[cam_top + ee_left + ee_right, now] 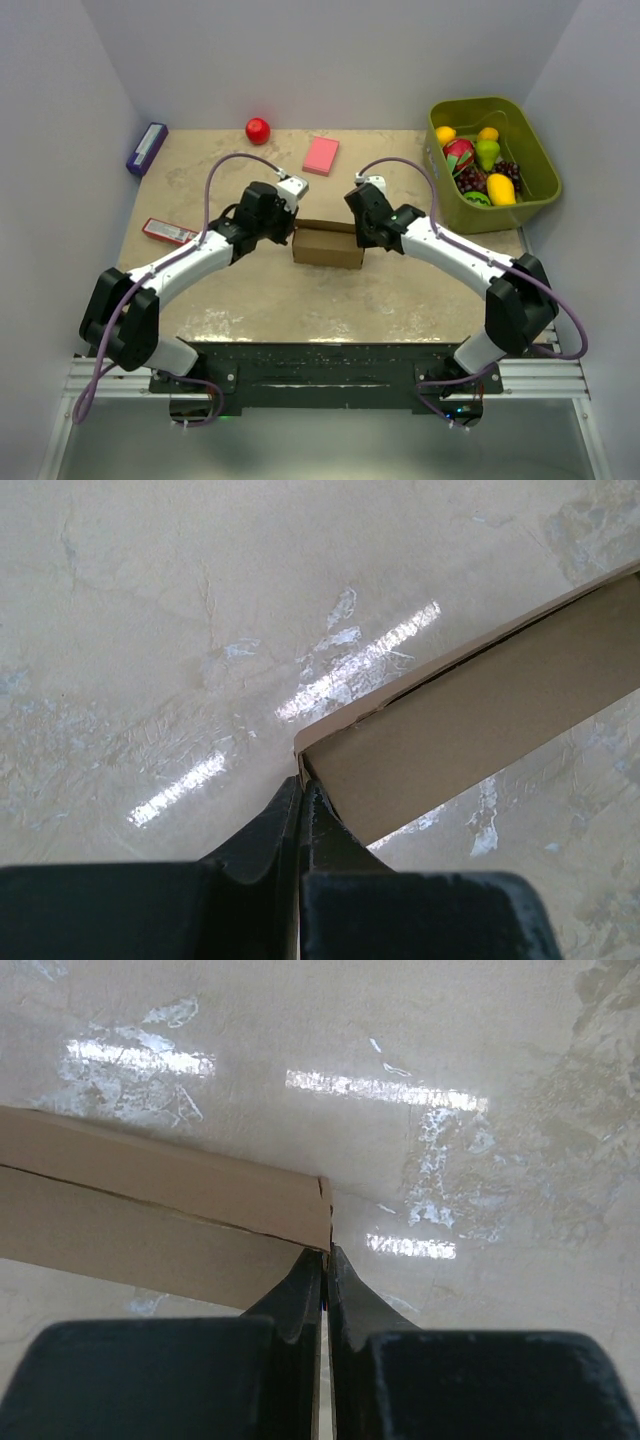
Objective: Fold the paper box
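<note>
The small rectangular brown cardboard paper box [328, 246] sits closed at the middle of the beige mottled tabletop [300, 300], its long sides running from 9 to 3 o'clock in the top view. The left gripper [291, 232] meets its 9 o'clock end and the right gripper [362, 234] its 3 o'clock end. In each wrist view the jaws are pressed together. The left gripper's [301, 785] tips touch the box's [480, 720] upright corner edge, and the right gripper's [327, 1253] tips touch the end edge of the box [160, 1215], where a seam line runs along its face. Whether any cardboard is nipped between either pair cannot be told. Bare tabletop lies from the box's 6 o'clock side to the near table edge. At 12 o'clock a narrower bare strip separates it from the pink flat block [321, 156]. A red ball [258, 130] lies at 11 o'clock, a purple oblong box [146, 148] at 10 by the far left edge, and a flat red packet [168, 232] at 9, well apart. The green plastic bin [538, 150] of toy fruit stands at 2 o'clock on the right edge.
</note>
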Robot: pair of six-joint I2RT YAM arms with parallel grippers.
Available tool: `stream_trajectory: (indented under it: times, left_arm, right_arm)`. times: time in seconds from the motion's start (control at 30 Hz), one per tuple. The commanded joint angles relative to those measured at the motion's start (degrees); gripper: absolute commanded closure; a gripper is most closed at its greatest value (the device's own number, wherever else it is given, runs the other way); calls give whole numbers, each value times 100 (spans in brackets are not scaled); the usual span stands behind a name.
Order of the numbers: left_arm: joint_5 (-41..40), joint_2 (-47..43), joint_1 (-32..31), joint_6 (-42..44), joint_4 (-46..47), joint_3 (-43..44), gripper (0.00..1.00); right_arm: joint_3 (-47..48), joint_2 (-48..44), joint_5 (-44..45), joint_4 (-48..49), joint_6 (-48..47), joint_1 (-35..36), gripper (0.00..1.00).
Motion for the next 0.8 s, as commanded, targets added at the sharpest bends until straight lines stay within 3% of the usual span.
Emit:
stream_trajectory:
  times: [0.0,0.37,0.77]
  left_arm:
    - [-184,54,-432,-108,-291,118,100]
    - [-1099,63,-968,-37,-424,92,100]
    - [-1028,19,-986,-99,-432,118,100]
  right_arm:
    - [386,33,-799,309,185,-172,100]
    - [501,77,-1775,388,281,-630,100]
    - [-44,-46,-1327,476,272,-639,100]
